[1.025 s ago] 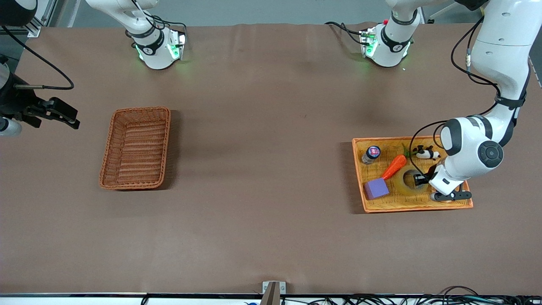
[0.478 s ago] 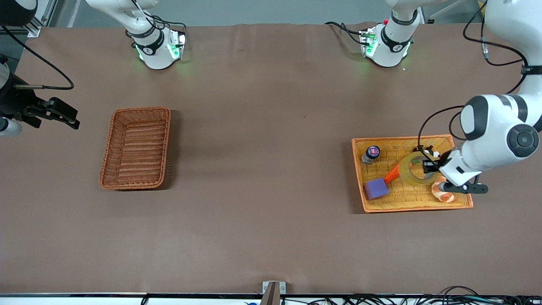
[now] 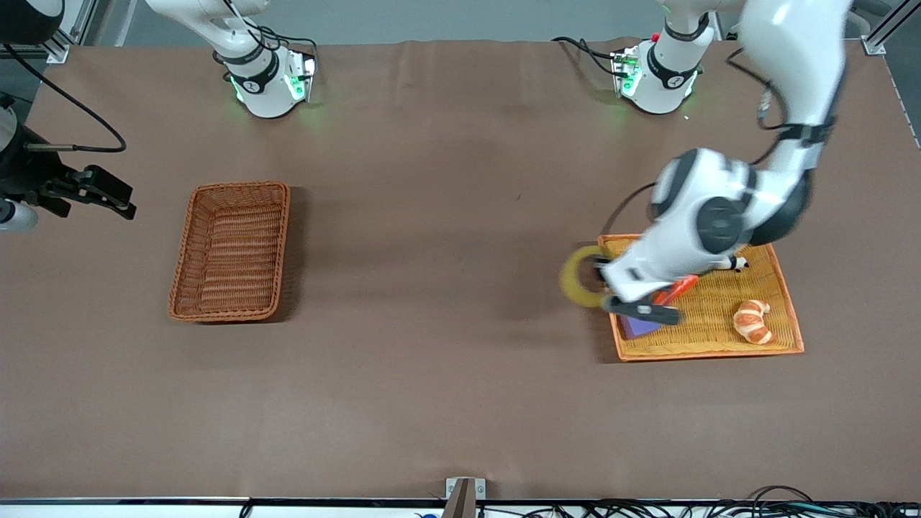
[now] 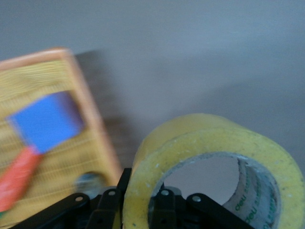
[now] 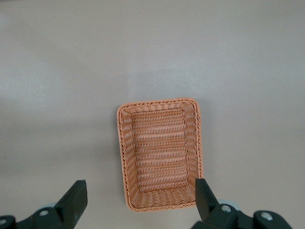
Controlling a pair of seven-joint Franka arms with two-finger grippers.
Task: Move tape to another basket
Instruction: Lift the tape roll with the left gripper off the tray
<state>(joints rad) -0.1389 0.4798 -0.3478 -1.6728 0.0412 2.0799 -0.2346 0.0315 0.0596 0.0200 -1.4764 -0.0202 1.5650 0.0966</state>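
The tape, a yellowish ring, hangs in my left gripper, which is shut on the ring's wall. It is in the air over the edge of the orange-yellow tray that faces the right arm's end of the table. In the left wrist view the tape fills the foreground, with my left gripper clamped on its wall, one finger inside the ring. The reddish-brown basket stands empty toward the right arm's end. My right gripper waits open beside it, and its wrist view shows the basket below my right gripper.
The tray holds a croissant, an orange carrot, a purple block and a small panda toy, partly under the left arm. The left wrist view shows the block, the carrot and the tray's rim.
My left gripper lifted the tape out of the tray and carried it toward the right arm's end, past the tray's edge. The croissant is now uncovered. The right arm has not moved.
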